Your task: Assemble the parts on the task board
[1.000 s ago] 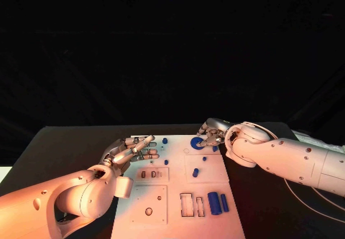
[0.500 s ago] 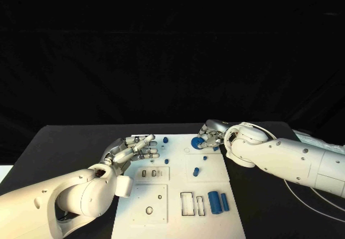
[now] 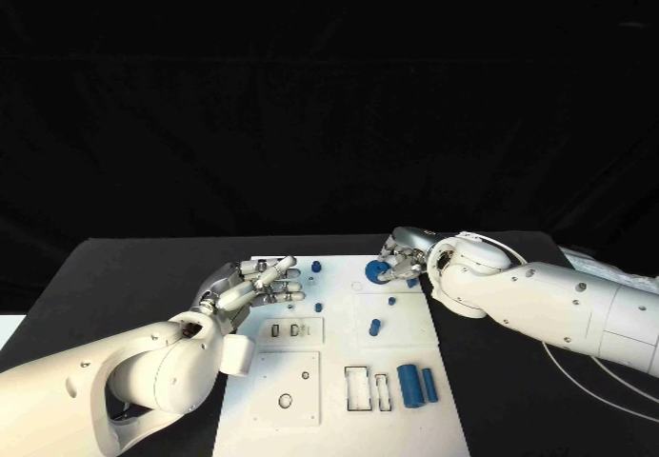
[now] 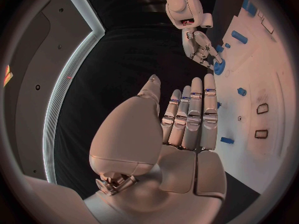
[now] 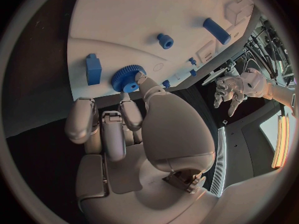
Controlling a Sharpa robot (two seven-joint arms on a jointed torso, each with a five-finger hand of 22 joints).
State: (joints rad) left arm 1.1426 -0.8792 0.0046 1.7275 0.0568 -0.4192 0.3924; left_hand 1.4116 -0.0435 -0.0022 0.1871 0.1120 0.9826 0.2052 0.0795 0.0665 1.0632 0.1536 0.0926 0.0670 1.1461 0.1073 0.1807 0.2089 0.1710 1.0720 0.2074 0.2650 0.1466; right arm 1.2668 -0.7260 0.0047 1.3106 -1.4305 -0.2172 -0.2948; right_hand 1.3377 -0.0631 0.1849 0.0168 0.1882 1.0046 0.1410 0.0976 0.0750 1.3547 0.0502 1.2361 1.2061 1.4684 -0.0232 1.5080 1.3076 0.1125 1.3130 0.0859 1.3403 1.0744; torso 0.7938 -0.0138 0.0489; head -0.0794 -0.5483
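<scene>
The white task board (image 3: 336,381) lies in the middle of the table. A blue gear (image 3: 375,272) sits at its far right corner, and my right hand (image 3: 404,254) is right beside it. In the right wrist view the thumb and one fingertip (image 5: 122,96) touch the rim of the blue gear (image 5: 127,78), pinching it; the other fingers are curled back. My left hand (image 3: 261,284) hovers over the board's far left part with its fingers (image 4: 190,117) straight and nothing in them. Small blue pegs (image 3: 373,328) and a large blue cylinder (image 3: 409,381) lie on the board.
A blue block (image 5: 93,68) stands close to the gear. A thinner blue rod (image 3: 429,386) lies beside the large cylinder, next to rectangular slots (image 3: 357,390). Cables (image 3: 577,371) run along the table at the right.
The right hand's fingers have closed in a little on the gear. The gear and the left hand have stayed in place.
</scene>
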